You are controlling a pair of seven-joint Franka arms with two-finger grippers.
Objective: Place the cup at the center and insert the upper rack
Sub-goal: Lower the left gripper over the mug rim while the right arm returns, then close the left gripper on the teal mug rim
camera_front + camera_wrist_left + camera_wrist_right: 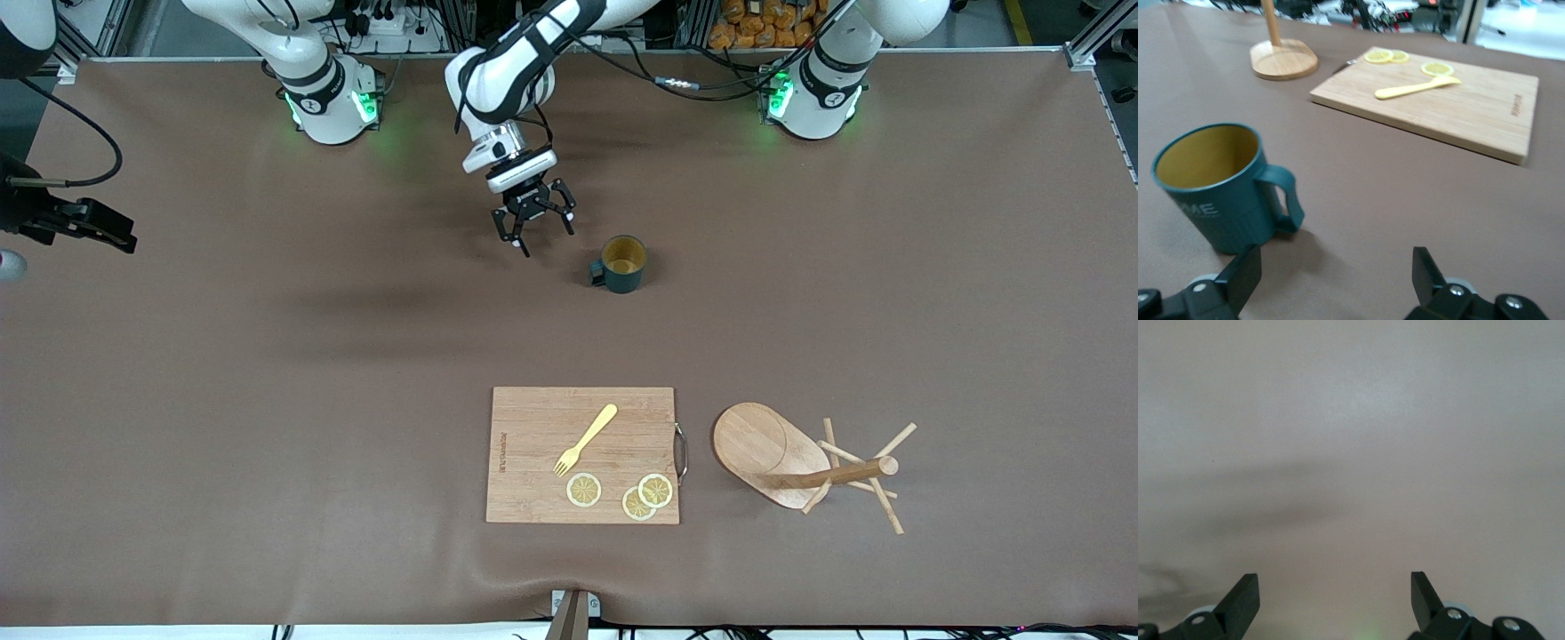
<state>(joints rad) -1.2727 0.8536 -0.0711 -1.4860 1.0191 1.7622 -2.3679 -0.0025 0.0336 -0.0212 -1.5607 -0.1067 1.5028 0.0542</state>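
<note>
Cup (621, 263) upright on tabletop (267, 400), untouched; left claw (534, 224) released, hanging just beside it. Upper rack (805, 467) stands upright beside cutting board (582, 453), so both steps remain. Right claw (1335, 600) released, waiting over bare tabletop.

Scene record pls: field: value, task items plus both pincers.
cup: small dark teal mug, upright on brown table, farther from front camera than rectangular wooden cutting board
rack: light wooden mug tree, upright beside board, toward left arm's end
board load: yellow fork, lemon slices
left pincer: open, empty, over table beside cup's handle
right pincer: open, empty, waits over bare table
</note>
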